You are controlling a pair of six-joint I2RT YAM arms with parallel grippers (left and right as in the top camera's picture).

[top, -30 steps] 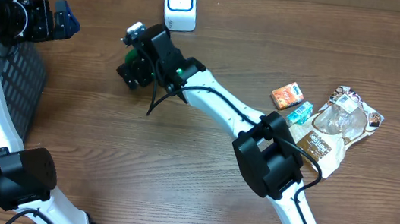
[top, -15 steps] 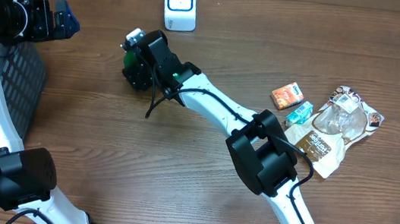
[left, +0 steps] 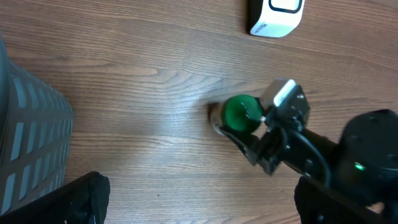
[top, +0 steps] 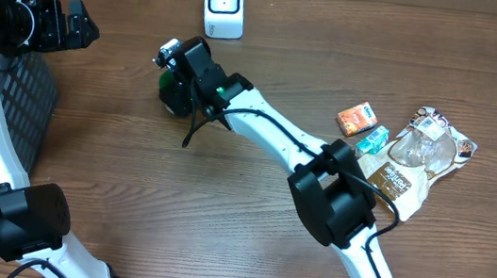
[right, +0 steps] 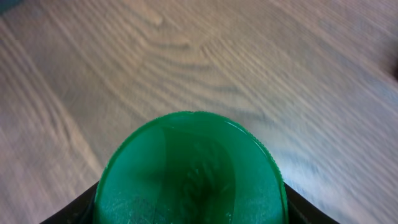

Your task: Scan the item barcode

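Right gripper (top: 172, 85) straddles the green-capped item (right: 189, 174), though I cannot tell whether it is pinching it, and the white scanner (top: 223, 5) lies nearby at one o'clock.

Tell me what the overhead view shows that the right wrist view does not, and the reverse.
Only overhead: the white scanner at the far edge, the snack packets on the right and the black basket on the left. Only right wrist: the green cap close up, its top face filling the lower frame. Both: that green cap and the wooden table.
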